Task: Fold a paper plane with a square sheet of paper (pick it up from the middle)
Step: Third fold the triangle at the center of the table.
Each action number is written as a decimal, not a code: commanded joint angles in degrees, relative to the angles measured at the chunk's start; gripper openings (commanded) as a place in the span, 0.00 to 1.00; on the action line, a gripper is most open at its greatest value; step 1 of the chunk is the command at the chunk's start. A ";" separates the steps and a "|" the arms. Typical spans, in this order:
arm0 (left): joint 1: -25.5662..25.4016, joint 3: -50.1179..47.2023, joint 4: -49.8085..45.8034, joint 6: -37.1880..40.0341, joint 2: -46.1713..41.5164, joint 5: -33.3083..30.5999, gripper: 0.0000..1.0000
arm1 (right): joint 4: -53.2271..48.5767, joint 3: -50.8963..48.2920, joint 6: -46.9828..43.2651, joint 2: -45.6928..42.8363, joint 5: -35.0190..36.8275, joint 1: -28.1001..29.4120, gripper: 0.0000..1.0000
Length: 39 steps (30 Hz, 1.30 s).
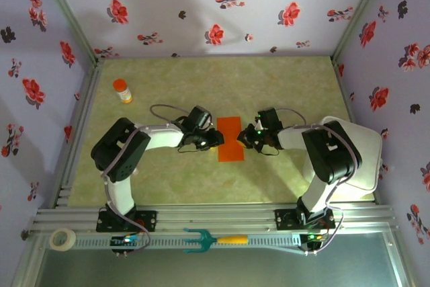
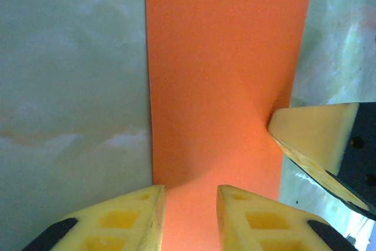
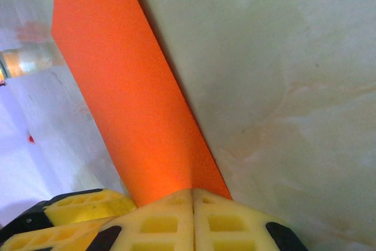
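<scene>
The square sheet of paper (image 1: 230, 140) is orange-red and shows as an upright narrow rectangle on the table's middle. My left gripper (image 1: 213, 139) stands at its left edge and my right gripper (image 1: 247, 138) at its right edge. In the left wrist view the paper (image 2: 223, 74) runs away from my left gripper (image 2: 191, 189), whose yellow fingers stand apart over it, open. A right fingertip (image 2: 311, 136) presses the paper's right edge. In the right wrist view my right gripper (image 3: 192, 191) is shut on the paper's edge, and the paper (image 3: 117, 86) stretches away from it.
A small orange-capped bottle (image 1: 122, 90) stands at the back left of the table. On the metal rail at the front lie a tape roll (image 1: 63, 238) and a teal fork tool with a yellow handle (image 1: 213, 239). Flowered walls close in the table.
</scene>
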 commanded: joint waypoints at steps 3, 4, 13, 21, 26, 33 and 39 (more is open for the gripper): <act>-0.57 1.45 -1.70 0.75 1.37 1.71 0.30 | -5.25 -1.82 -0.08 0.85 3.13 0.55 0.08; -0.52 1.54 -2.16 0.75 1.24 1.39 0.30 | -5.25 -1.75 -0.08 0.84 3.18 0.56 0.08; -0.57 0.62 -6.38 1.35 -3.17 -5.21 0.33 | -5.25 -1.83 -0.12 0.84 3.33 0.53 0.08; -0.52 2.41 -7.42 1.47 -1.25 -2.52 0.33 | -5.17 -1.82 -0.17 0.92 3.32 0.46 0.08; -0.57 4.26 -9.09 2.02 -0.39 -0.99 0.33 | -4.99 -1.95 -0.08 1.09 3.35 0.46 0.08; -0.57 5.77 -11.37 1.48 1.77 -0.71 0.32 | -4.90 -2.18 0.01 0.84 3.36 0.46 0.08; -0.74 6.38 -12.99 1.93 2.00 -1.37 0.32 | -5.05 -2.27 0.01 0.76 3.53 0.46 0.08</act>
